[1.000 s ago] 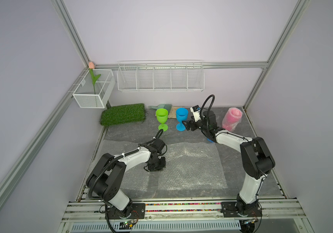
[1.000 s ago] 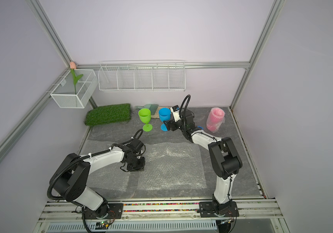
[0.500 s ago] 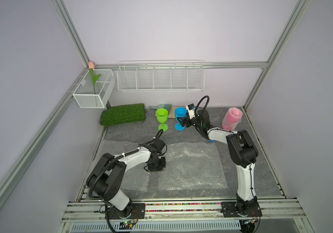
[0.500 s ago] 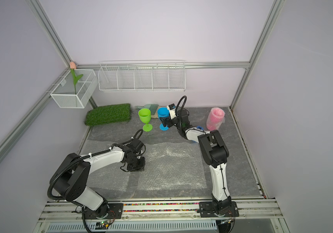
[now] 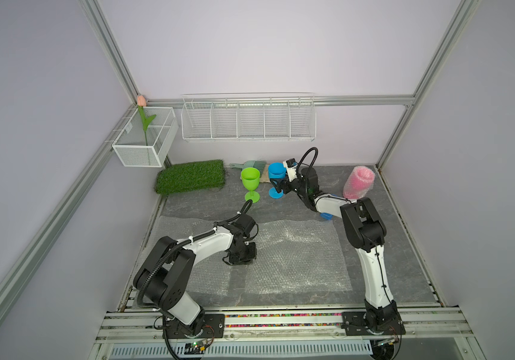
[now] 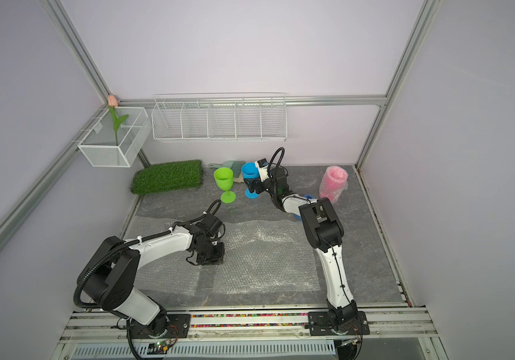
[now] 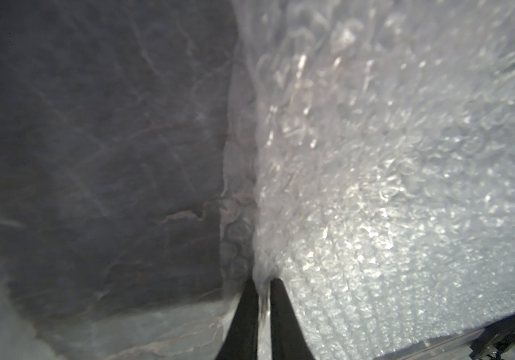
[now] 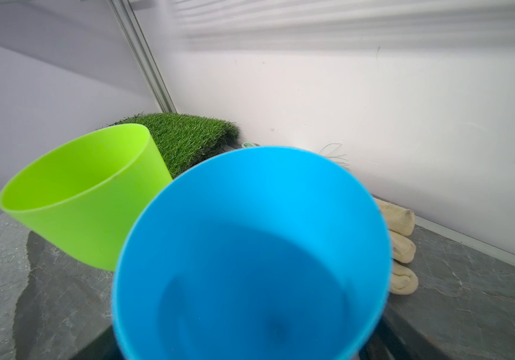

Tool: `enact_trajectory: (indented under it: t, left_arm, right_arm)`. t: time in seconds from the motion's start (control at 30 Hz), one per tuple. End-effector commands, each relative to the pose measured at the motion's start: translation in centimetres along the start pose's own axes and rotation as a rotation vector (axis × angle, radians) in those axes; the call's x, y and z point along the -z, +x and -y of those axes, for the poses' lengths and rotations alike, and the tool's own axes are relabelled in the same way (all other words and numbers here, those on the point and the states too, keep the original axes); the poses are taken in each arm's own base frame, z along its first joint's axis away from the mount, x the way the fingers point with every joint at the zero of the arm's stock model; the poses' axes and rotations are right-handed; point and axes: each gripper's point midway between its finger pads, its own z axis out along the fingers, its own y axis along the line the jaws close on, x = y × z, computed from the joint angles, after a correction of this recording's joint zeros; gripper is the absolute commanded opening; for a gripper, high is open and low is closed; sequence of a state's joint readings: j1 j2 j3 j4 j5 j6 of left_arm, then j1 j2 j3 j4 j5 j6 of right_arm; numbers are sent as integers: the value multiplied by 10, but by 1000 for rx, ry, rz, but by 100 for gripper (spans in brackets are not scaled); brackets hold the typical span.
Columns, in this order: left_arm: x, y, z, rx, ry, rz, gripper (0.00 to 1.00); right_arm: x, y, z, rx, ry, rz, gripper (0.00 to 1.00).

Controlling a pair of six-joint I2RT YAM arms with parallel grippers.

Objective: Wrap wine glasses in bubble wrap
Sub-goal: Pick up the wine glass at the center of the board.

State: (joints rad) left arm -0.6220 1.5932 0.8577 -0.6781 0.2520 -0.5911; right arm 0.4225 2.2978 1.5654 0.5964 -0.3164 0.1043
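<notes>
Two bubble wrap sheets lie flat side by side; the right one (image 5: 296, 258) (image 6: 265, 258) (image 7: 390, 187) has its left edge pinched in my left gripper (image 5: 243, 260) (image 6: 211, 258) (image 7: 264, 282), which is shut on it low over the table. The sky-blue wine glass (image 5: 276, 173) (image 6: 249, 170) (image 8: 250, 249) stands upright at the back. My right gripper (image 5: 278, 184) (image 6: 251, 184) is open, a finger on each side of its lower bowl. The lime-green glass (image 5: 250, 178) (image 6: 223, 177) (image 8: 87, 193) stands just left of it. The pink glass (image 5: 359, 182) (image 6: 333, 182) stands wrapped in bubble wrap at the back right.
A green turf mat (image 5: 191, 176) lies in the back left corner. A small brush and dustpan (image 5: 251, 163) sit behind the glasses. A blue tape dispenser (image 5: 325, 215) lies under the right forearm. A wire shelf (image 5: 248, 120) and a mesh box (image 5: 145, 137) hang on the walls.
My right gripper has moved left and now straddles the blue glass. The left arm and the bubble wrap have stayed still.
</notes>
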Motion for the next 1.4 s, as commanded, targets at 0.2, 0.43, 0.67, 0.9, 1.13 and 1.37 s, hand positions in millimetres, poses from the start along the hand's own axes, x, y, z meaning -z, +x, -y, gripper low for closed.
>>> enact_trajectory:
  t: [0.2,0.43,0.67,0.9,1.13,1.37]
  left_arm:
    - [-3,-2,1,13,-5,-2,12]
    - [-3,-3,0,11,-6,-1,11]
    - [-4,-3,0,11,-6,1,11]
    - [0,-6,1,1,-8,20,10]
    - [5,-13,0,-26,-25,45,10]
    - [14,-26,4,-59,-3,107,10]
  right_arm:
    - [-7,-12,-3,34,-26,39,98]
    - [-3,-20,-5,53,-21,45,84]
    - [8,-39,-12,67,-26,72,78]
    - [34,-70,-24,73,-23,102,78]
    - [79,-85,-50,-4,-37,31,79]
    - [133,-66,-90,-270,-113,-144,80]
